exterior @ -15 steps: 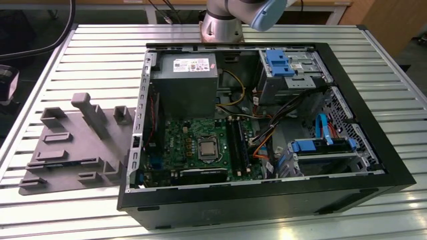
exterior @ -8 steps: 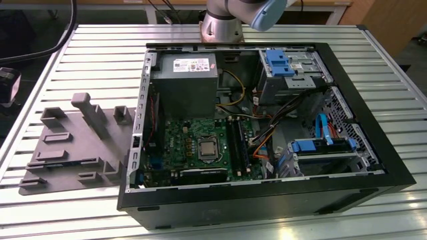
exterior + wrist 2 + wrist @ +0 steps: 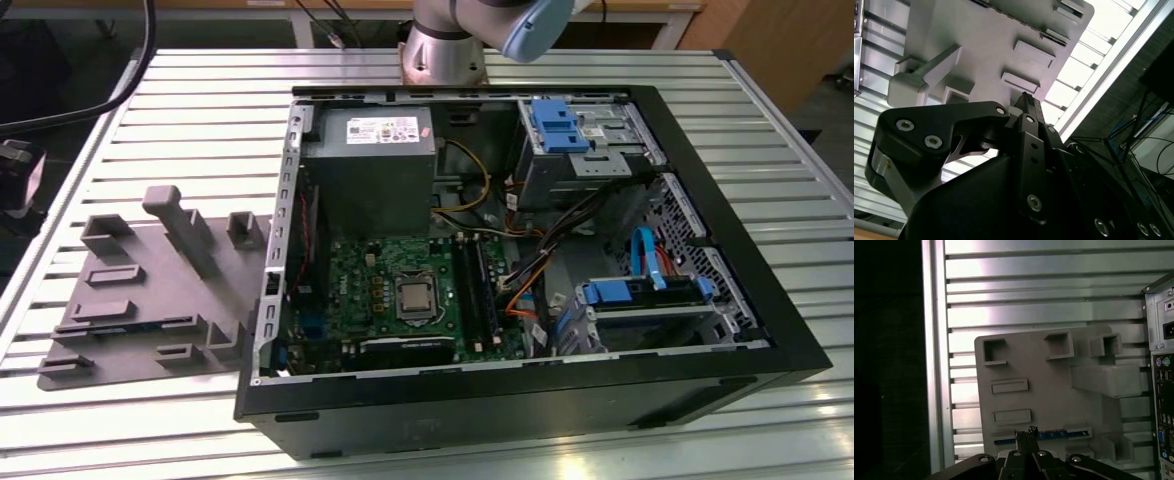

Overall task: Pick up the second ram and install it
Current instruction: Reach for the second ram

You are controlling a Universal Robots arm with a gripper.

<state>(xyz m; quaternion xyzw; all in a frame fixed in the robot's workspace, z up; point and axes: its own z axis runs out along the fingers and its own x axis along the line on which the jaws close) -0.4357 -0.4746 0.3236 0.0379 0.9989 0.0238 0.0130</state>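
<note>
One ram in tray, beneath gripper

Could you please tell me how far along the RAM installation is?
Nothing shows as done. The gripper hangs shut above the tray, near the ram lying in it. Lifting it and seating it in the case are left.

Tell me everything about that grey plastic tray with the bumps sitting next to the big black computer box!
The grey plastic tray is a flat, matte, roughly square plate lying level on the slatted metal table, on the exterior view's left of the open black computer case. Raised blocks stick up from it: one tall slanted post, open box-shaped pockets, and low rectangular bars. A thin dark stick with blue marks rests on it near one edge.
</note>
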